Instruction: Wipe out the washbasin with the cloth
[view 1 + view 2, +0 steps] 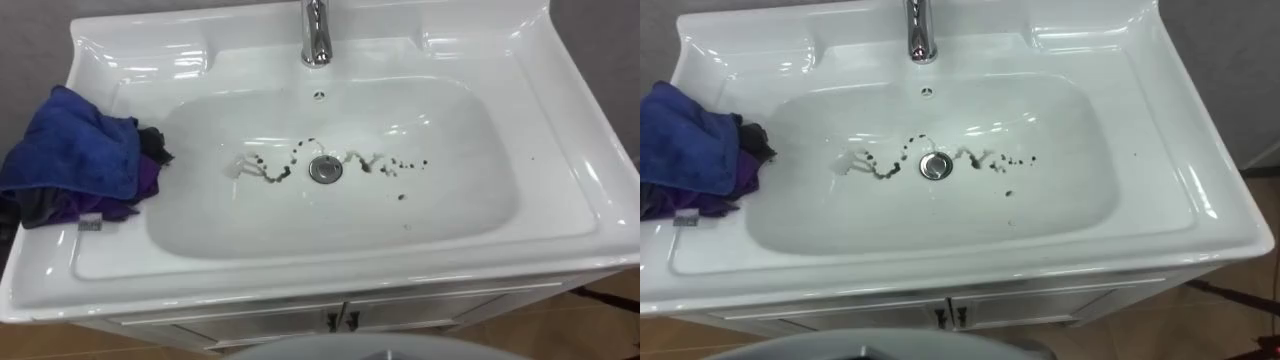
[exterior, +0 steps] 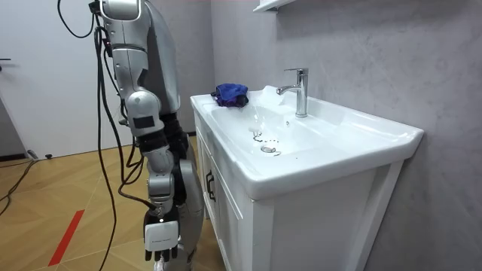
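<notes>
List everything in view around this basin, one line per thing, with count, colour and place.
basin: one, white, on top of the cabinet, in front of the robot
faucet: one, chrome, middle of the back rim
drain: one, metal, middle of the bowl
dirt marks: a scattered trail, dark, on both sides of the drain
cloth pile: one, blue over purple and dark, on the left rim
cabinet: one, white, under the basin
floor: wood, brown, with a red stripe
right robot hand: one, grey, hanging low beside the cabinet
</notes>
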